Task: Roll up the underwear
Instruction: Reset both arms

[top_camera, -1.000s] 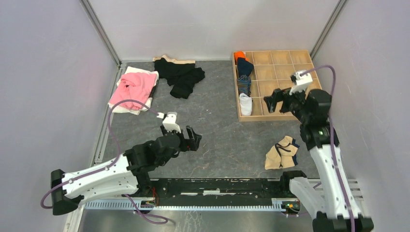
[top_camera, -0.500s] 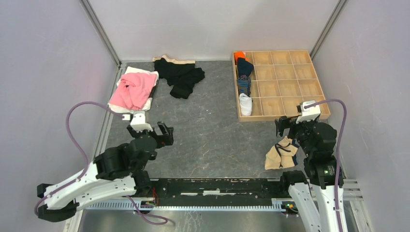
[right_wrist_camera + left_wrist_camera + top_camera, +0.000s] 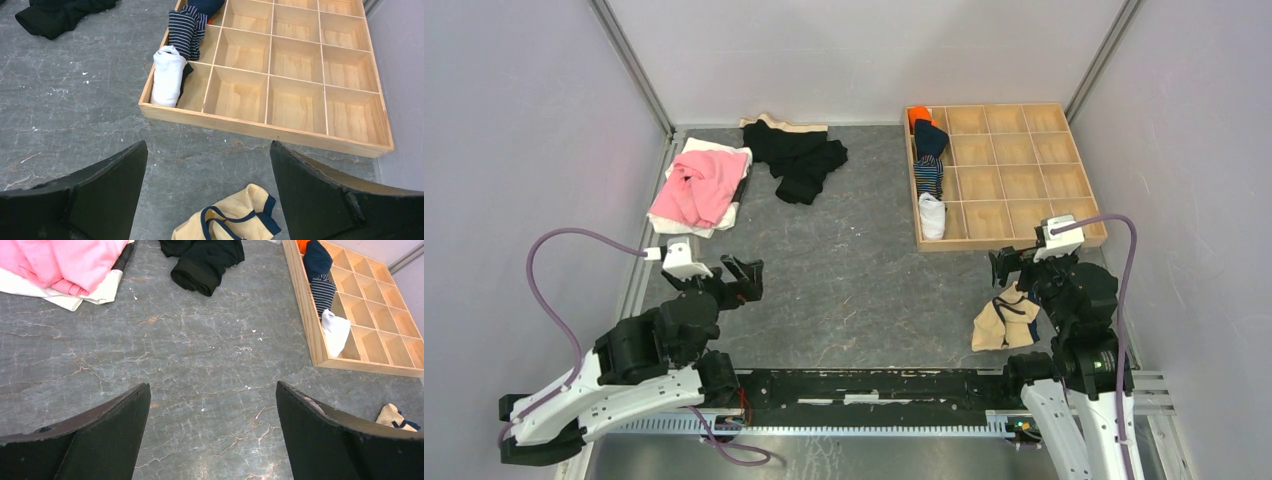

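Left gripper and right gripper — both released — hover high, tilted toward the table.

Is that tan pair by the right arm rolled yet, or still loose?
Loose: the tan underwear lies crumpled on the table, navy trim splayed, outside the wooden tray.

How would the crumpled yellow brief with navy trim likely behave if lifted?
The yellow brief would probably flop and unfold, since it lies in soft folds. It looks thin, so likely light. Its loose navy trim may dangle.
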You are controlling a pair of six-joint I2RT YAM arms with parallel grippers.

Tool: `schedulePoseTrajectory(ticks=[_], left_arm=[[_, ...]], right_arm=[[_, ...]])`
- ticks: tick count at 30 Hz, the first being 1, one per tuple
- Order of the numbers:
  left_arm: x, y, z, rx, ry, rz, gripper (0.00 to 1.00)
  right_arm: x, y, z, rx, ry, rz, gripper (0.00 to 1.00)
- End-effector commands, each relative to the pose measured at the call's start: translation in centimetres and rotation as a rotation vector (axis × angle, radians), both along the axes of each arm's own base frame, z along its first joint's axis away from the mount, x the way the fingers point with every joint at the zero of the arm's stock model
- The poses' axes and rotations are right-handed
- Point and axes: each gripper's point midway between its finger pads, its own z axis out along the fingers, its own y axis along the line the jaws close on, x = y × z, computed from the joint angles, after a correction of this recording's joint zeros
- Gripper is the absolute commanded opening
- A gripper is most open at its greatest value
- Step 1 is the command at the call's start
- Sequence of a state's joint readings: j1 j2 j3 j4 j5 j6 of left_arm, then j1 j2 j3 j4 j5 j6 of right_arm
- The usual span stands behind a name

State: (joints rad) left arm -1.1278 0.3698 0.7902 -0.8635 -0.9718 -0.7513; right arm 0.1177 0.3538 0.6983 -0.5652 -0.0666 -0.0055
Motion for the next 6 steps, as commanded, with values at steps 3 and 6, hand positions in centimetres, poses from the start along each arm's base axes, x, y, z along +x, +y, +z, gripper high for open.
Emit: schedulePoseTrajectory(ticks=[3, 6], left_arm=[[0.56, 0.13, -0.01, 0.045, -0.009, 0.034, 1.0], [0.64, -0.16, 0.13, 0.059, -0.011, 0.022, 1.0]], right_arm=[[0.2, -0.32, 0.58, 0.001, -0.047, -0.021, 0.98], [0.25, -0.32, 0.53, -0.002, -0.048, -0.021, 0.98]])
